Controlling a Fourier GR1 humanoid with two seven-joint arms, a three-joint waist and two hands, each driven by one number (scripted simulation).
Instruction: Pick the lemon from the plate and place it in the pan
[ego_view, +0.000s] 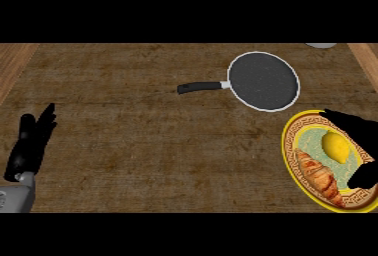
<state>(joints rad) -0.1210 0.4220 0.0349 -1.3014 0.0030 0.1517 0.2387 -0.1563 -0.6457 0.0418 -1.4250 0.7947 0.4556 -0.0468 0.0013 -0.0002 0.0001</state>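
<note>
The lemon (336, 145) sits on the patterned plate (289, 150) near the counter's right edge, just beside a croissant (320, 177). The right hand (367, 131) arches over it, fingers and thumb spread to either side, holding nothing yet. I'd say it should settle lower and close on the lemon's middle, keeping off the croissant, then lift straight up before swinging to the pan (263, 81), which lies just beyond the plate. The left hand (28, 143) rests open at the left edge
</note>
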